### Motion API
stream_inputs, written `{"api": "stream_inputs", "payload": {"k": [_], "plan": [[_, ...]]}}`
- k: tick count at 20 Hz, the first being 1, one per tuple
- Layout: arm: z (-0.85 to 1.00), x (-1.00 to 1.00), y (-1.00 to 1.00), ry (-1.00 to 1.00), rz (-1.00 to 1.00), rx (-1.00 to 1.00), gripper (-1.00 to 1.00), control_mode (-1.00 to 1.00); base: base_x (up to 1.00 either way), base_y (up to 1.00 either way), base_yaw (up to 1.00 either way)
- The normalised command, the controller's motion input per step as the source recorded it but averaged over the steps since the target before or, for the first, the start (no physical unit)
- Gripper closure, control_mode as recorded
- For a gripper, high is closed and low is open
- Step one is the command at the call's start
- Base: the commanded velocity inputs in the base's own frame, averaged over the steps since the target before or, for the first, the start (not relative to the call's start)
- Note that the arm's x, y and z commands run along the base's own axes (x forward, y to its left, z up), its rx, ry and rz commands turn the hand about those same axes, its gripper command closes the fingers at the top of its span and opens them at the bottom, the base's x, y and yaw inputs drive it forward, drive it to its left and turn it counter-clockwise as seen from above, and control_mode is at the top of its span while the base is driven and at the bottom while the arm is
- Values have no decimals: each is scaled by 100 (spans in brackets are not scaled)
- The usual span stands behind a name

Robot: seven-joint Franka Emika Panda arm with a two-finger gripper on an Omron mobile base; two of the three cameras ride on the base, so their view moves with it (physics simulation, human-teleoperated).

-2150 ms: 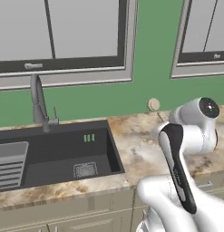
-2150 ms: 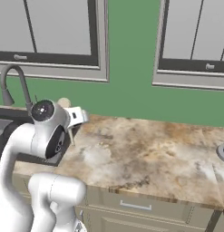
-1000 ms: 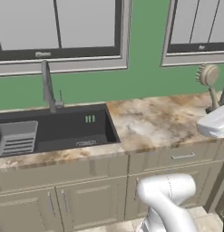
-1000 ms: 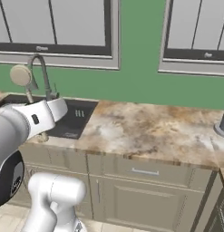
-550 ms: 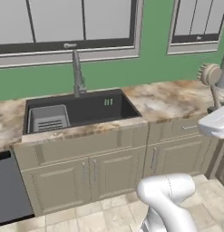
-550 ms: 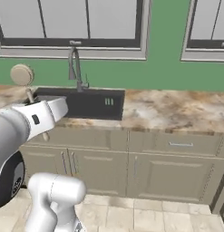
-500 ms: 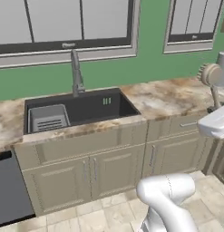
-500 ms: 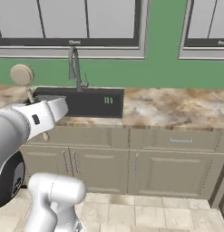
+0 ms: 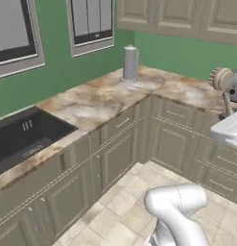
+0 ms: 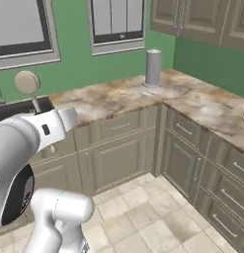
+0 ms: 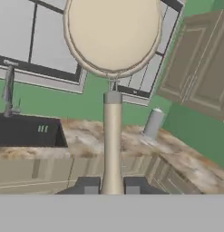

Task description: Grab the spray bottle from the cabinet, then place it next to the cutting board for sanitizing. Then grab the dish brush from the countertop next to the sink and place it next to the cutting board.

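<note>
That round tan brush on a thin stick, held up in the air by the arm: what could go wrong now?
The gripper pinches the round tan-bristled dish brush only around the middle of its thin pale handle, so the heavy head could tip or slip as the base drives. Held high above the marbled beige-and-brown countertop, it would probably fall to the tiled floor. Swinging round the corner, it might knock the plain grey upright cylinder.

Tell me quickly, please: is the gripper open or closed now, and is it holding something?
Gripper: closed on the dish brush, held by its handle, head up.
</note>
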Motion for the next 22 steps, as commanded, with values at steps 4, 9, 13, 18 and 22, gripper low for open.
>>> {"api": "stream_inputs", "payload": {"k": [4,9,13,18,22], "plan": [[0,0,0,0,0,0,100,100,-31,9,-98],[0,0,0,0,0,0,100,100,-19,4,-99],[0,0,0,0,0,0,100,100,0,-28,-84],[0,0,0,0,0,0,100,100,25,-84,-34],[0,0,0,0,0,0,100,100,20,-100,-2]]}}
